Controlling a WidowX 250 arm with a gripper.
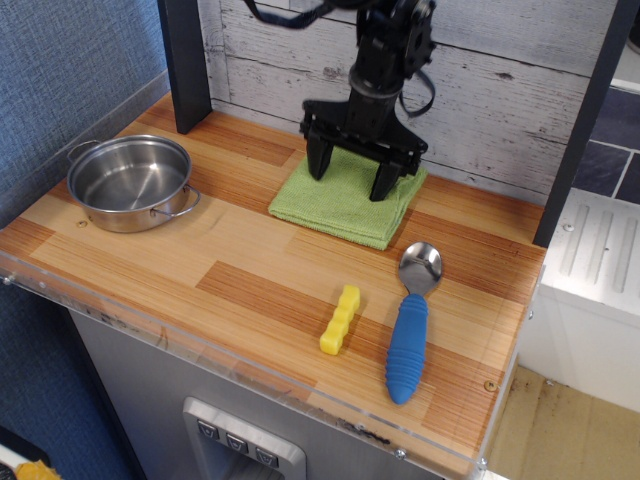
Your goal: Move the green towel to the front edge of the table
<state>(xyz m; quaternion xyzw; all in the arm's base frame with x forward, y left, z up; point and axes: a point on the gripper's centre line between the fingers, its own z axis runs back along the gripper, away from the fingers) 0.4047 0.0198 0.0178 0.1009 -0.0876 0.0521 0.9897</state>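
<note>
Two black fingers of the gripper (352, 178) are spread apart and point down onto the green towel (345, 202), holding nothing. The towel lies flat at the back of the table (250, 290), right next to the white plank wall (500, 90) and far from the clear front rim. To do this well, I think the fingers should press into the soft cloth, pinch a good fold, then lift it high. Near the towel's front corner lies a spoon (412, 320); a yellow block (340, 320) sits closer to the rim.

black arm hangs vertical, gripper (352, 178) pointing down, its fingers spread wide.
</note>
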